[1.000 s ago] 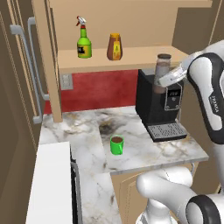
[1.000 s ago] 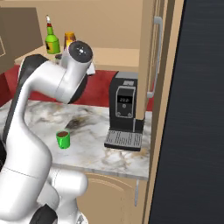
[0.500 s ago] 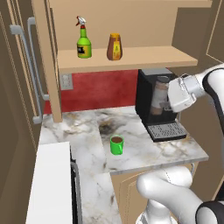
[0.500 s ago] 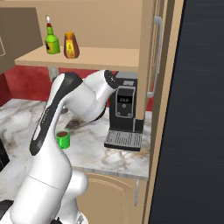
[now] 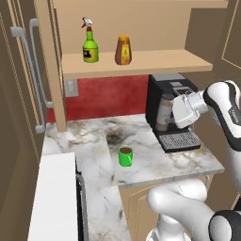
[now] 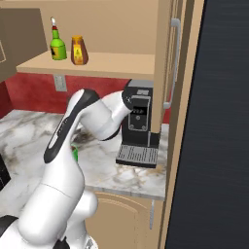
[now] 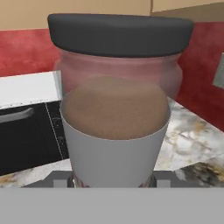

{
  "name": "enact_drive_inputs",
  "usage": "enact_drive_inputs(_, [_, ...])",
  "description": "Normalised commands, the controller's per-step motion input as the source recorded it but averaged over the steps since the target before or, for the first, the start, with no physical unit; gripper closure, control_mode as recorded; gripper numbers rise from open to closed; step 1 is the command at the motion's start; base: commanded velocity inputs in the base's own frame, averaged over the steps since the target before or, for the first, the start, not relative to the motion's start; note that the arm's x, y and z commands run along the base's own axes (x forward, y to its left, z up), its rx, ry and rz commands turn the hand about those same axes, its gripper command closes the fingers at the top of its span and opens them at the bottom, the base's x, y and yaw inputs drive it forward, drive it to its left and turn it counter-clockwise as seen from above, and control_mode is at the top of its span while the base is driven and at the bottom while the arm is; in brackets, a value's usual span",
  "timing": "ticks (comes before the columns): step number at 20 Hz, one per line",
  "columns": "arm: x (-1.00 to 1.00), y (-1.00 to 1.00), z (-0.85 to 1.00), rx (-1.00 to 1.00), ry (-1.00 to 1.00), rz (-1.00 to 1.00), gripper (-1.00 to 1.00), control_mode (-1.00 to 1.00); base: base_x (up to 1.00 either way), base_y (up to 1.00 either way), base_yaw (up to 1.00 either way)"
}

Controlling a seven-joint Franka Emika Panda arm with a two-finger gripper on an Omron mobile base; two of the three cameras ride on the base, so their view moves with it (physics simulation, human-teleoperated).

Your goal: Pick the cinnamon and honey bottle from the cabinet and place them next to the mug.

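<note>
My gripper [image 5: 170,113] is shut on the cinnamon [image 5: 164,111], a slim grey-brown jar with a dark cap, held upright above the counter in front of the coffee machine. In the hand view the cinnamon [image 7: 115,114] is very close and hides the fingertips. The amber honey bottle [image 5: 123,50] [image 6: 78,50] stands on the shelf of the open tan cabinet [image 5: 155,62] [image 6: 104,64]. The green mug [image 5: 125,156], with dark liquid inside, sits on the marble counter to the lower left of the gripper. My arm covers most of the mug [image 6: 75,152] in the right base view.
A green spray bottle [image 5: 90,47] [image 6: 58,44] with a red nozzle stands left of the honey bottle. A black coffee machine [image 5: 170,92] [image 6: 139,118] with a drip tray [image 5: 180,140] is right behind the gripper. The marble counter [image 5: 155,164] ends just right of it.
The arm has come down from near the top of the coffee machine, carrying the cinnamon lower and slightly left, in front of the machine. The gripper stays shut on it.
</note>
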Motion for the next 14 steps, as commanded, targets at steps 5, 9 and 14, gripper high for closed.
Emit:
enact_drive_inputs(5, [0.46,0.01,-0.62,0.0,0.01,0.0,1.0,-1.0,0.0,0.0,0.0])
enact_drive_inputs(9, [0.54,0.0,-0.69,0.0,0.0,0.0,1.0,-1.0,0.0,0.0,0.0])
enact_drive_inputs(14, [0.54,0.0,-0.53,0.0,-0.01,0.0,1.0,-1.0,0.0,0.0,0.0])
